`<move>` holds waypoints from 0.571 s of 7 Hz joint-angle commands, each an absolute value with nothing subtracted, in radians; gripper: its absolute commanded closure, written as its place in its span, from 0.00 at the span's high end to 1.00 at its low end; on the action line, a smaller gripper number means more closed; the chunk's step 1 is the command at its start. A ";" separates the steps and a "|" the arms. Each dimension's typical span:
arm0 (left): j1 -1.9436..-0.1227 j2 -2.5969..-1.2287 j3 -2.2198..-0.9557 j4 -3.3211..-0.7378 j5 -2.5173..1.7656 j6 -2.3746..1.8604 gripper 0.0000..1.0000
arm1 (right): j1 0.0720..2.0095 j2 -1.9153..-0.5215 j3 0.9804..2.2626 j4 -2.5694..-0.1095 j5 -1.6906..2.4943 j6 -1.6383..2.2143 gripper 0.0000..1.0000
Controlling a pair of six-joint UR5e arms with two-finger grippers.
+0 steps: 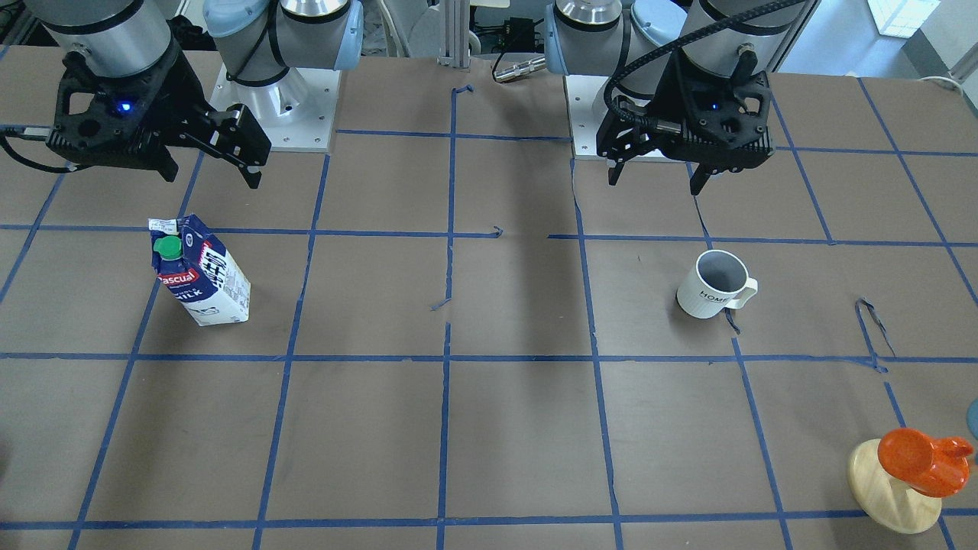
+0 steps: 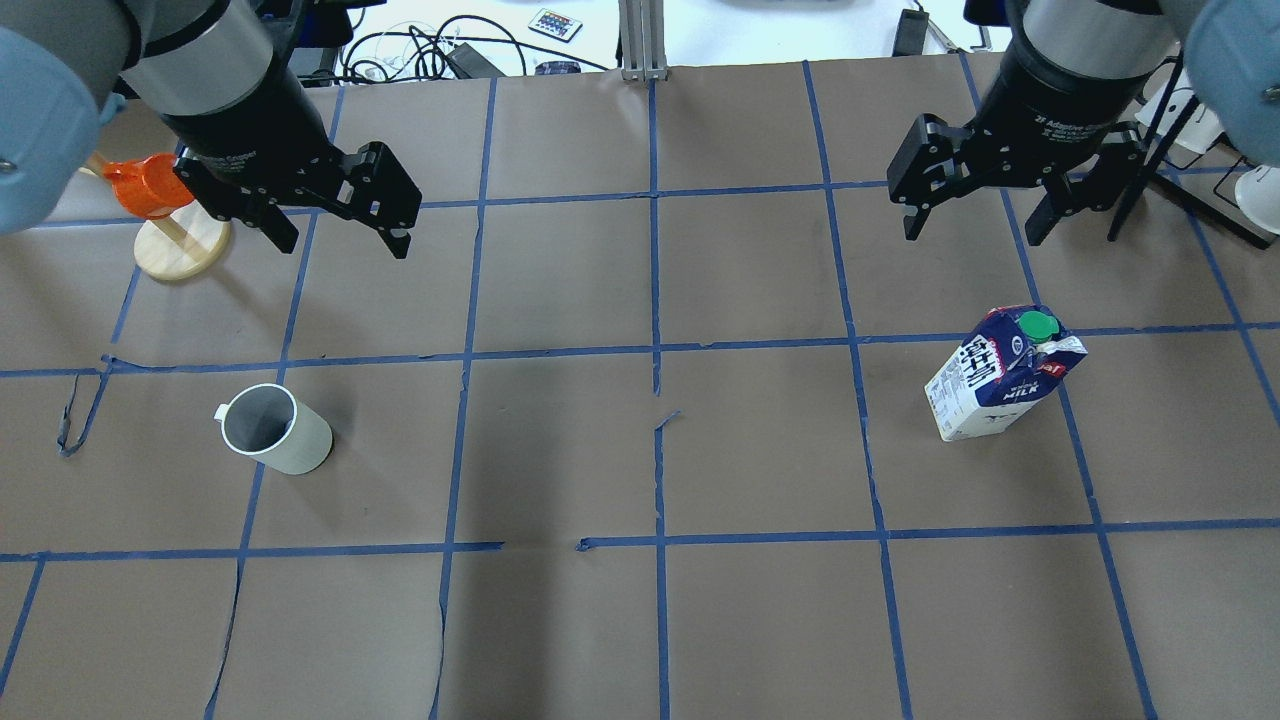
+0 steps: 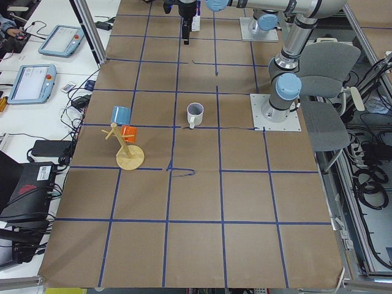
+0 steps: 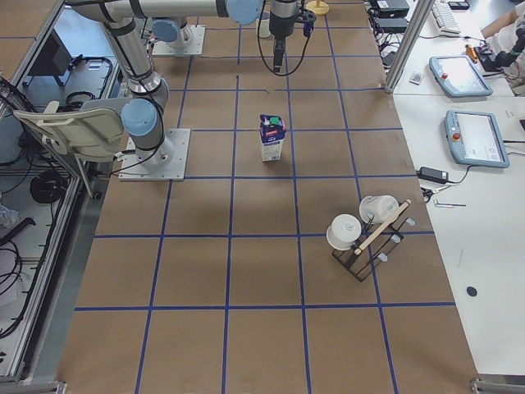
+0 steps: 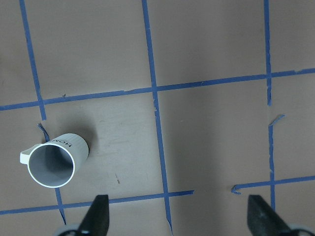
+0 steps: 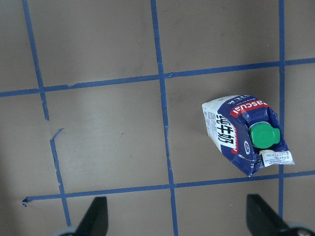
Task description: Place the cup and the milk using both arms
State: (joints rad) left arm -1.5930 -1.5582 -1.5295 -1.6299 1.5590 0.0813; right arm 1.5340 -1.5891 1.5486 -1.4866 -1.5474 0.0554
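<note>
Left end effector (image 2: 343, 242) well apart from cup (image 2: 282, 441)

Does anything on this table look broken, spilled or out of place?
Nothing spilled: the cup and milk stand upright. Only the blue tape grid looks shabby, peeled up in a loose curl beside the cup and broken along several lines.

A brown paper-covered table (image 2: 560, 450), crossed by a grid of blue tape lines (image 2: 655, 250), filled the scene. Seen from the left end, a grey padded office chair (image 3: 327, 61) stood at its right side, with black cables (image 3: 367, 184) trailing over the grey floor (image 3: 380, 245). At the left, a white side bench (image 3: 18, 122) carried two blue-edged tablets (image 3: 30, 82).
</note>
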 commanded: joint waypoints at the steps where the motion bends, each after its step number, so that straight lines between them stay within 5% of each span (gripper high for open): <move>1: -1.594 -1.559 -1.525 -1.631 1.557 0.083 1.00 | 1.534 -1.589 1.549 -1.486 -1.546 0.051 1.00; 4: -1.595 -1.557 -1.525 -1.629 1.559 0.083 1.00 | 1.534 -1.589 1.554 -1.486 -1.549 0.049 1.00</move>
